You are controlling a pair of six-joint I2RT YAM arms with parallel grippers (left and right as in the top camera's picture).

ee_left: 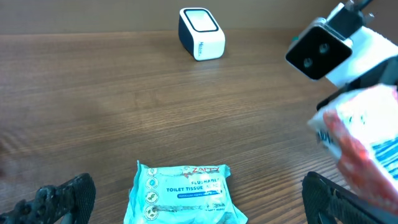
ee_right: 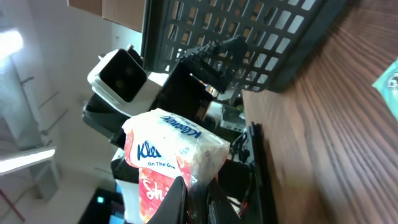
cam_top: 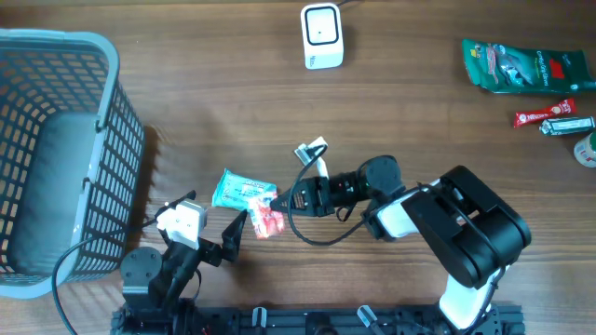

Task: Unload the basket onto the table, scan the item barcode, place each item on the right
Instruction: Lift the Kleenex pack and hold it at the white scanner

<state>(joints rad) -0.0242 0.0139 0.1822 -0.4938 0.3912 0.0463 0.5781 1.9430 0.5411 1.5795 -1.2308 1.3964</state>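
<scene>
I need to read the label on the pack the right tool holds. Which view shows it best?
The right wrist view: the Kleenex pack sits mid-frame, brand legible, pinched by the right tool. Overhead shows it only as a small red-white shape; the left wrist view catches a blurred part at its right edge.

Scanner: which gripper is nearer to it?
Right. In the overhead view the right gripper, holding a tissue pack, is below the scanner; the left gripper sits lower and further left.
</scene>
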